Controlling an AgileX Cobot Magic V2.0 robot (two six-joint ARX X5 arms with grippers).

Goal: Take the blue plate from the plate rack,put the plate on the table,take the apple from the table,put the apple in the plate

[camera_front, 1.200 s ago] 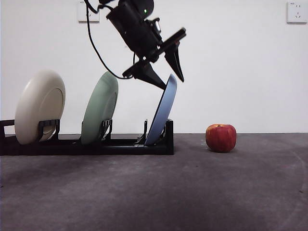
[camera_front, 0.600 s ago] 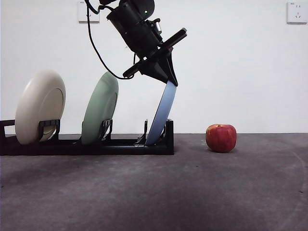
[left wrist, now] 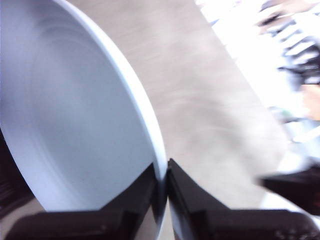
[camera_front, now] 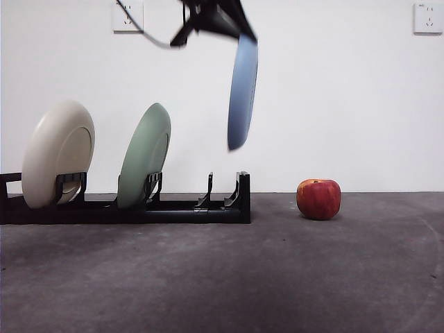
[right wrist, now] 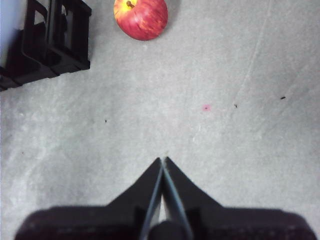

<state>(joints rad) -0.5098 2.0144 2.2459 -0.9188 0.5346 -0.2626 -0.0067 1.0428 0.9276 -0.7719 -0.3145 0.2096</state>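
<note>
Where the blue plate stood half a second ago with its lower edge in the end slot of the plate rack, it now hangs clear in the air, well above the rack, on edge and nearly upright, slightly motion-blurred. My left fingers are clamped on its rim, one finger on each face; in the front view that gripper has risen almost out of the top of the picture, only its dark tips showing over the plate. The end slot below is vacant.

Unchanged since then: the cream plate and the pale green plate lean in their holders farther along the rack, both on edge, tilted the same way. The apple sits on the counter just beyond the rack's end, apart from it, stem up.

My right fingers are pressed together holding nothing, hovering over bare counter. From that wrist the apple lies ahead, near the rack's end, with open counter between it and the fingers.

Nothing stands between the hanging plate and the counter beside the rack. Two wall sockets sit high on the white wall behind.
</note>
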